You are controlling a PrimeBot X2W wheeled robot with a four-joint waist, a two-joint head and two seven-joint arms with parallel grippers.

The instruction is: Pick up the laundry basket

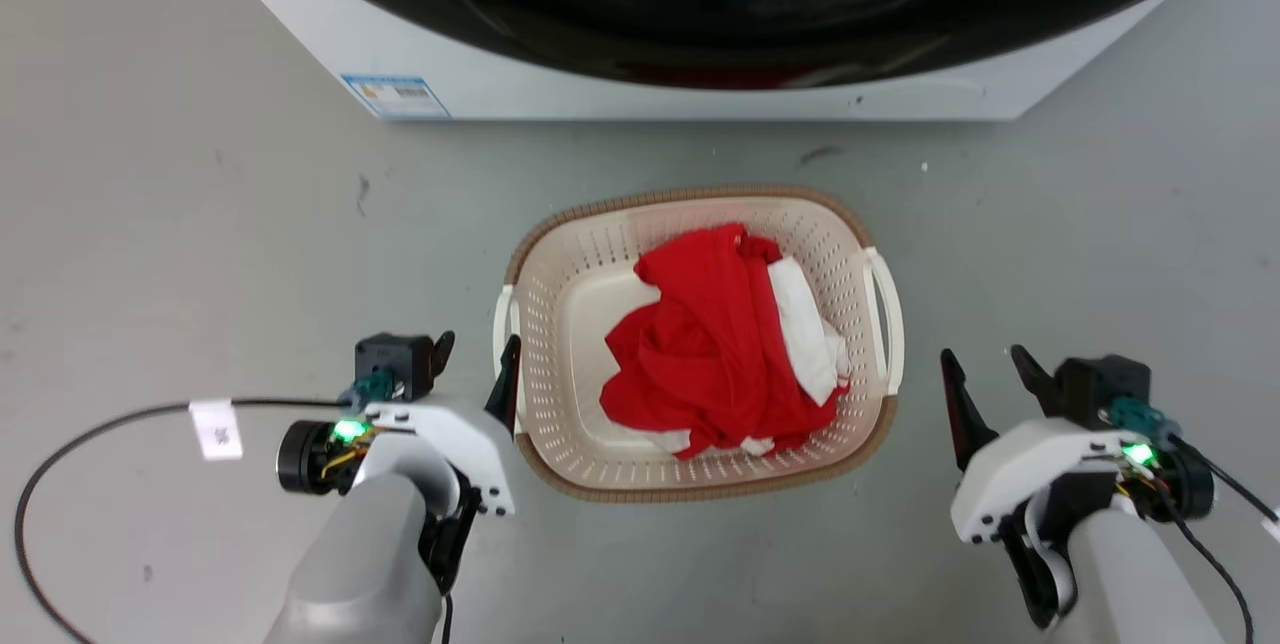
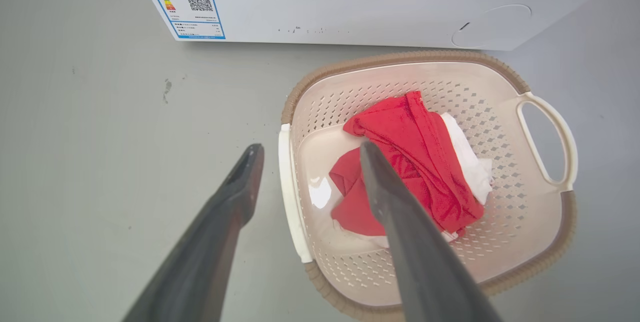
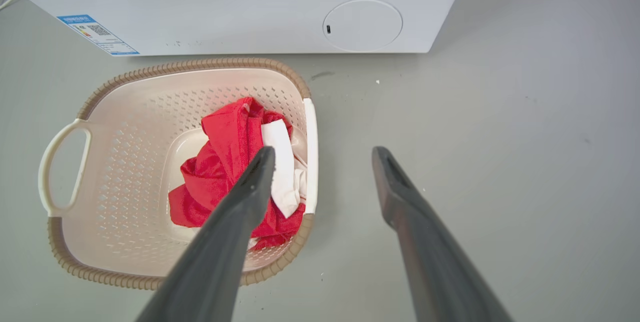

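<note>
Perforated plastic laundry basket (image 1: 585, 274) (braided-look rim)

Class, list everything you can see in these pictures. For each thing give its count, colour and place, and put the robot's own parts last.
washer: one, white with a dark door, behind the basket
label: one, blue and white, on the washer's front
laundry basket: one, cream with a brown rim, on the floor
handles: two, white, on the basket's sides
red clothing: one heap, red, inside the basket
white cloth: one, white, beside the red clothing
floor: grey
cables: two, black, one at each gripper's wrist camera
left gripper: one, dark fingers, open, at the basket's left handle
right gripper: one, dark fingers, open, right of the basket
</note>
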